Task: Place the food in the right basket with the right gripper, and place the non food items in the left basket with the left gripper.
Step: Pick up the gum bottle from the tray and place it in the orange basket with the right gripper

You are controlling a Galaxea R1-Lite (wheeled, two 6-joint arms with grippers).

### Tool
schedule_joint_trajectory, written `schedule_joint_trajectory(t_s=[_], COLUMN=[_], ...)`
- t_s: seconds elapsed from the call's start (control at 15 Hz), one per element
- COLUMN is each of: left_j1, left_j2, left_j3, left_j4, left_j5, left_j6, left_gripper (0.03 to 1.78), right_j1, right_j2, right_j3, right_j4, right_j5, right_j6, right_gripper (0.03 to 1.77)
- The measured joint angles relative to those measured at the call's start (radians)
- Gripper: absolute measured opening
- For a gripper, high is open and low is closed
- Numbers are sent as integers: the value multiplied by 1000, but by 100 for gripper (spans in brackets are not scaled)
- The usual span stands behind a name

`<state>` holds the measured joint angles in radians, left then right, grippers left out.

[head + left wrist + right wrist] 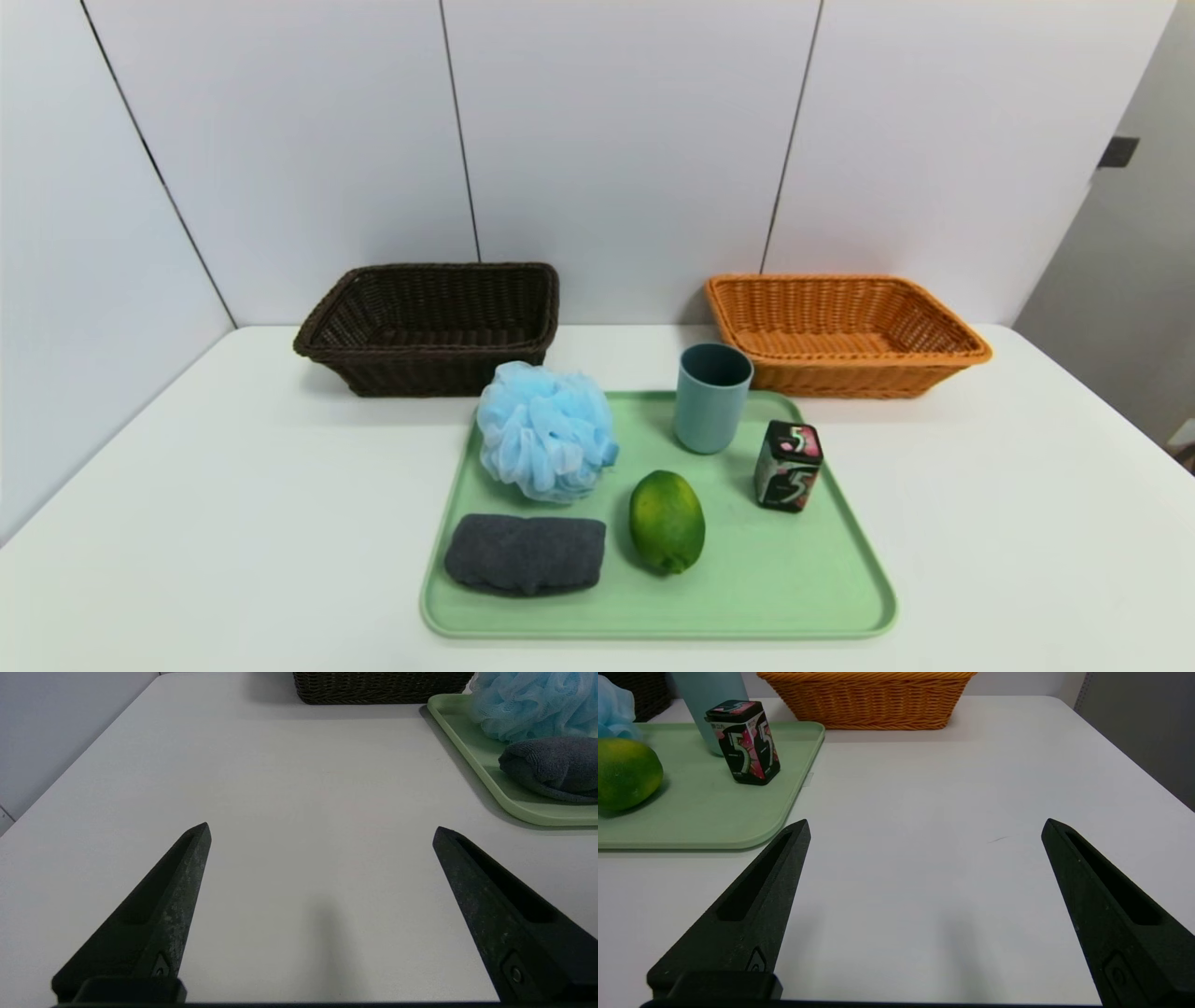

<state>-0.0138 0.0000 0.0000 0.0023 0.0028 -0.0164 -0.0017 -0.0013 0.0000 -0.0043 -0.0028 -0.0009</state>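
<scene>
Nothing is sorted yet: the puff (546, 431), cup (712, 397), towel (525, 553), green fruit (666, 521) and black box (789, 465) all sit on the green tray (794, 597), with the brown basket (429, 327) and orange basket (840, 331) holding none of them. The left gripper (320, 830) and right gripper (924, 826) hover low over bare table on either side of the tray, jaws spread wide, holding nothing.

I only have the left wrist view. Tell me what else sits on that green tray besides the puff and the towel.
Observer: A green citrus fruit lies on the tray, beside the grey towel.
Operator: Go on, list the rest.
Observer: A teal cup stands upright at the tray's far edge, and a small black box with "5" marks stands upright to the right of the fruit.
Operator: Report the baskets.
Observer: The dark brown basket and the orange basket both look empty.
Operator: Now the right gripper.
Observer: The right gripper is open, holding nothing, over bare table to the right of the tray.
</scene>
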Motion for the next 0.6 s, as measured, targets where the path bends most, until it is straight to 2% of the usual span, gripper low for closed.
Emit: schedule_joint_trajectory(t_s=[0.27,0.4,0.6], left_j1=[0,0,0], left_j2=[0,0,2], left_j3=[0,0,-25], left_j4=[-1,-2,29], left_j5=[5,32,23], left_j6=[-31,-40,-32], left_gripper=[169,169,169], right_j1=[0,2,2], right_j2=[0,2,52], right_j3=[0,0,-2], right_j4=[-1,11,13], right_j5=[0,-1,0], right_j6=[3,-2,-10], right_gripper=[171,171,171])
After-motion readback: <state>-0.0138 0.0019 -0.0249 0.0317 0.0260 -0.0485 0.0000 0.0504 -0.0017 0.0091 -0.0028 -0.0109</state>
